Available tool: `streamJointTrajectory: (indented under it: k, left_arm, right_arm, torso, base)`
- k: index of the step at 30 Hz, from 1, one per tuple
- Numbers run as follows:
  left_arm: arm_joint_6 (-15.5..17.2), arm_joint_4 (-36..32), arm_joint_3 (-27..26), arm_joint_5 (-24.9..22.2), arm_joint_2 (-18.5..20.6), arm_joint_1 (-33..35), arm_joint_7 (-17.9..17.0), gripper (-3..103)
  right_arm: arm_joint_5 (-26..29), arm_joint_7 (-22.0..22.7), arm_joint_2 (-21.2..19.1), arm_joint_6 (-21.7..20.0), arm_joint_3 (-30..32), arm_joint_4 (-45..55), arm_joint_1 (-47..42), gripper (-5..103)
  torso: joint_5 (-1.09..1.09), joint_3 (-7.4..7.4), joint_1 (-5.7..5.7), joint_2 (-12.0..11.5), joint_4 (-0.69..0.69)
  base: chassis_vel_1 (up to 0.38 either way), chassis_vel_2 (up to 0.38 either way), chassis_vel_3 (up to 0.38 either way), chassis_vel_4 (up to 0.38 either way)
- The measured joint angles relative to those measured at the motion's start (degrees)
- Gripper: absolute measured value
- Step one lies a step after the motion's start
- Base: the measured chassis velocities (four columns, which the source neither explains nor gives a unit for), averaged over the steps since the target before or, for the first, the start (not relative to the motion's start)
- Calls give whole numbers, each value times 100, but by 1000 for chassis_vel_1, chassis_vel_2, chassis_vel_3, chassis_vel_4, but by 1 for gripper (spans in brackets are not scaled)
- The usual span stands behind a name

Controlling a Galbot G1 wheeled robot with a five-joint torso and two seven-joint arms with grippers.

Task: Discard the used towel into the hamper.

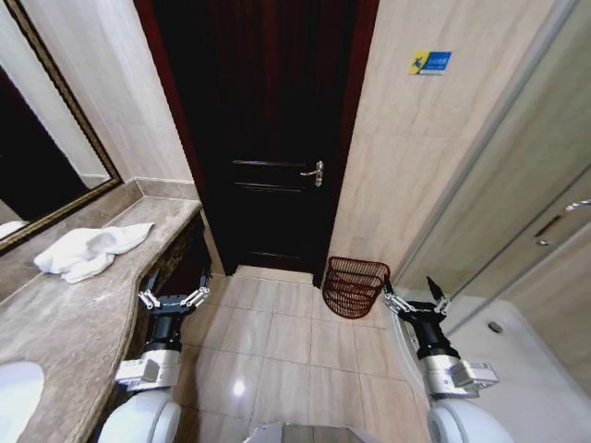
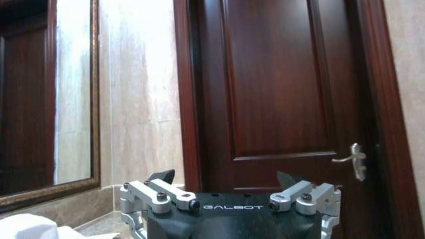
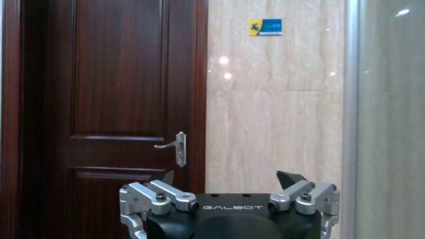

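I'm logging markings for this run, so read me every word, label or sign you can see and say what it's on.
"GALBOT": on the body of the left gripper.
"GALBOT": on the body of the right gripper.
Blue and yellow wall sticker beside the door: print too small to read.

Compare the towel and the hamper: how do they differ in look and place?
The towel is white, soft and crumpled; the hamper is dark reddish-brown open wire. The towel lies on the marble counter at the left; the hamper stands on the floor by the wall, right of the door. Neither tool touches either.
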Motion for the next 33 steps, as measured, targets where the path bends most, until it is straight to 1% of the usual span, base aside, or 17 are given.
streamJointTrajectory:
  k: [5, 8, 33]
  left_arm:
    - [-5, 6, -1, 1, -6, 5, 0, 100]
    - [-10, 6, -15, -1, 0, 4, -6, 100]
    - [-60, 35, -28, -5, -21, 11, -8, 100]
  right_arm:
    - [1, 1, -1, 1, 1, 0, -1, 100]
    - [1, 1, -1, 1, -4, 0, 5, 100]
    - [-17, -3, 10, 23, -9, -14, -5, 100]
  torso:
    - [0, 0, 0, 0, -2]
    - [0, 0, 0, 0, 0]
    - [1, 0, 0, 0, 0]
  base:
    - [-61, 117, 105, -59]
    - [-45, 116, 120, -45]
    - [-38, 131, 137, -39]
